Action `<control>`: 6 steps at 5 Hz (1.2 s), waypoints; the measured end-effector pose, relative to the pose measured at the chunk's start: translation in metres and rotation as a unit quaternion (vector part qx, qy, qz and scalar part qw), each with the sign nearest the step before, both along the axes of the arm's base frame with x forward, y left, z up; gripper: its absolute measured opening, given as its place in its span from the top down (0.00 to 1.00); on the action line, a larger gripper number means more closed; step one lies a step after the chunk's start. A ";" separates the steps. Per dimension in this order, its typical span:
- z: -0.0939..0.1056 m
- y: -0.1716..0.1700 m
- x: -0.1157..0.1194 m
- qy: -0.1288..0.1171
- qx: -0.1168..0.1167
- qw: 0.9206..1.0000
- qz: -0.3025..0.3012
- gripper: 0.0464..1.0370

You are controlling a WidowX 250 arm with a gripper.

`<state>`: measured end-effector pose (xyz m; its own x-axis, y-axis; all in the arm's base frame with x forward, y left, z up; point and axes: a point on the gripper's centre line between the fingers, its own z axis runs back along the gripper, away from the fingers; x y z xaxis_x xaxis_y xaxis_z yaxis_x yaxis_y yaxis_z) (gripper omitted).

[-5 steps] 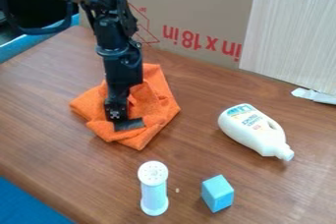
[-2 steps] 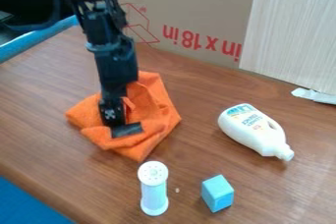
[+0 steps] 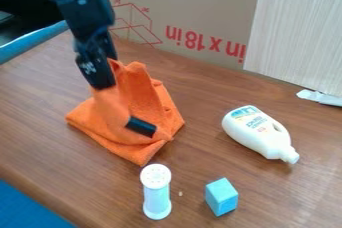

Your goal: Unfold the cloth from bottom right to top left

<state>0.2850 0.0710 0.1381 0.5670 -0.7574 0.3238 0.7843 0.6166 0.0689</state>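
The black gripper [image 3: 102, 78] hangs in the upper left, above the table, shut on a raised part of the orange cloth [image 3: 143, 103]. From the fingers the cloth slopes down to the right, with a peak standing up just right of them. Its lower part lies bunched and folded on the table, one corner pointing toward the front. A black tag or strip [image 3: 141, 126] sits on the lower right of the lifted part.
A white shaker [image 3: 156, 192] stands in front of the cloth, with a light blue block [image 3: 221, 197] to its right. A white bottle [image 3: 260, 134] lies farther right. Behind the brown table [image 3: 200, 92] rises a cardboard box [image 3: 194, 2].
My gripper has risen and shifted left, lifting part of the cloth off the table. The black strip has moved slightly right and tilted; the shaker, block and bottle have stayed put.
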 end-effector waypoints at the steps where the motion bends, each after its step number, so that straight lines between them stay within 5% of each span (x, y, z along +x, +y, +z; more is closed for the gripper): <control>1: 0.020 0.000 -0.005 -0.022 -0.015 1.000 -0.003 0.04; 3: 0.050 -0.004 -0.017 -0.068 -0.006 0.997 -0.043 0.04; 4: 0.046 -0.009 -0.022 -0.043 0.006 0.997 -0.063 0.04; 6: -0.001 -0.032 -0.017 0.020 0.045 0.994 -0.102 0.04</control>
<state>0.2676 0.0389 0.1375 0.4095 -0.8830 0.2295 0.8956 0.4370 0.0833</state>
